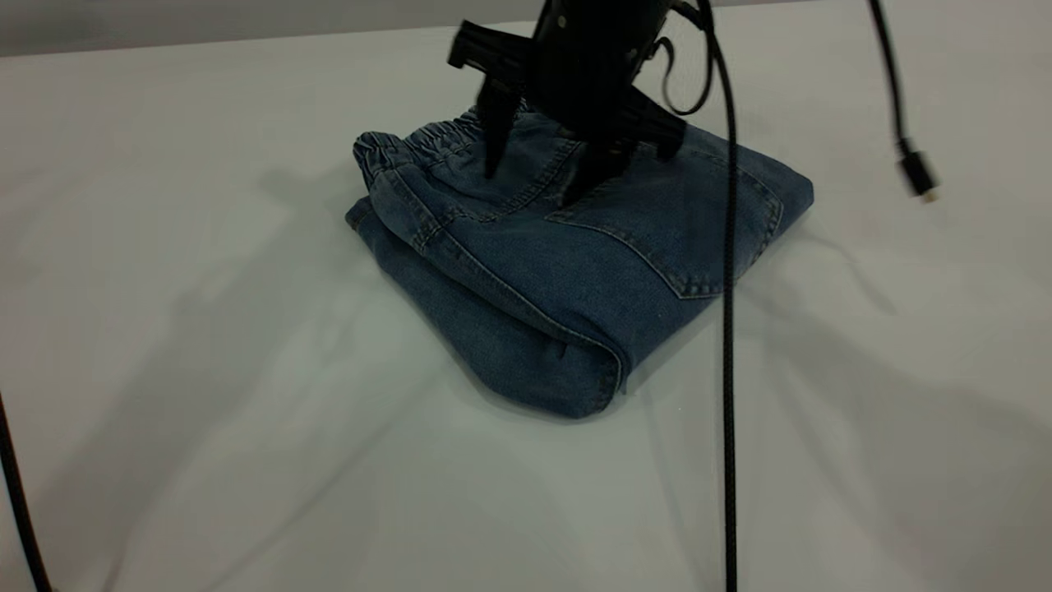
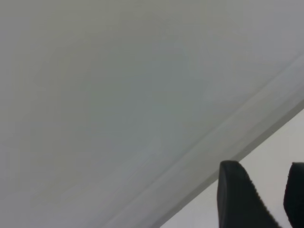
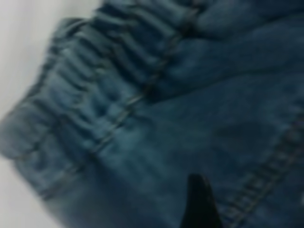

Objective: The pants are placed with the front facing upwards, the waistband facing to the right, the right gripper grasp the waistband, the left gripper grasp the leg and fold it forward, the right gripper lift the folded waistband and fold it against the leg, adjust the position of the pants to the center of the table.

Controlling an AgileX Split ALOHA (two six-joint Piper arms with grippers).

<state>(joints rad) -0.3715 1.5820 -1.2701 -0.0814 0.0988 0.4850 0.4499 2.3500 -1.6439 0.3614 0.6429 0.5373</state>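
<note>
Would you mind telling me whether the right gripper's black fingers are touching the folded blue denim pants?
Cannot tell. In the exterior view the open right gripper overlaps the folded blue denim pants, but neither contact nor a gap shows plainly.

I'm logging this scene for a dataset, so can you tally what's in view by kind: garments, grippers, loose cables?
Garments: 1, the folded pants on the table.
Grippers: 2, the right gripper over the pants with jaws apart, and the left gripper off over bare table.
Cables: 3, a long cable, a plug-ended cable, an edge cable.
Total: 6.
</note>
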